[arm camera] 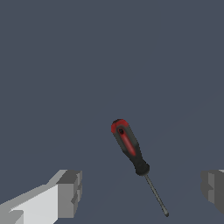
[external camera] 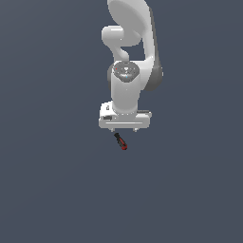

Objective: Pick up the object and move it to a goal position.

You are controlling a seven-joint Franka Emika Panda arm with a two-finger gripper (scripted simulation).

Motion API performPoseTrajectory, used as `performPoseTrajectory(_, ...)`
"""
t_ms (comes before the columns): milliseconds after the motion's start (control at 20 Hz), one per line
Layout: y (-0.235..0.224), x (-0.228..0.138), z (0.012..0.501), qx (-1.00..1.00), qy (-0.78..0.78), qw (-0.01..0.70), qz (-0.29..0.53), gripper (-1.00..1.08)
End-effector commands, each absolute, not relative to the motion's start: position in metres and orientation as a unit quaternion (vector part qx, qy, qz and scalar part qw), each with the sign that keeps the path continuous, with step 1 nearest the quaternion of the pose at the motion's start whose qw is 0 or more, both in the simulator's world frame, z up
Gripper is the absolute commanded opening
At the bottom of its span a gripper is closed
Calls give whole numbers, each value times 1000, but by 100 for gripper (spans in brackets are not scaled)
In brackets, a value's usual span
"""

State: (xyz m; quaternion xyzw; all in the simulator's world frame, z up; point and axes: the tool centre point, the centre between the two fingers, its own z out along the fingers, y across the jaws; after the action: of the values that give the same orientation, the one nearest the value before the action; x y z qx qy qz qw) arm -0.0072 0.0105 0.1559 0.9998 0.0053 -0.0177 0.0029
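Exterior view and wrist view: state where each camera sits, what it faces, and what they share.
Exterior view: off the arm, facing the white arm head-on; the gripper hangs over the screwdriver.
Wrist view: on the wrist, looking down past the open fingers at the screwdriver on the grey floor.
Shared: the screwdriver, the fingers and the floor.

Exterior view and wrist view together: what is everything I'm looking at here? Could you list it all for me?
screwdriver: one, red and black handle with a thin grey shaft, lying on the floor just below the gripper in the exterior view, touched by nothing.
floor: one, plain dark blue-grey, filling the background.
arm: one, white with grey joints, reaching down from the top of the exterior view.
gripper: one, white, jaws open.
fingers: two, grey pads, wide apart either side of the screwdriver.
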Motion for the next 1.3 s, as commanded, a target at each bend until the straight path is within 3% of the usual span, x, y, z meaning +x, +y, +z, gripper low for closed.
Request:
performPoseTrajectory(0, 10, -7, 156, 1000, 5, 3, -18, 100)
performPoseTrajectory(450, -17, -7, 163, 1000, -7, 3, -20, 100)
performPoseTrajectory(1250, -22, -19, 139, 998, 53, 3, -16, 100)
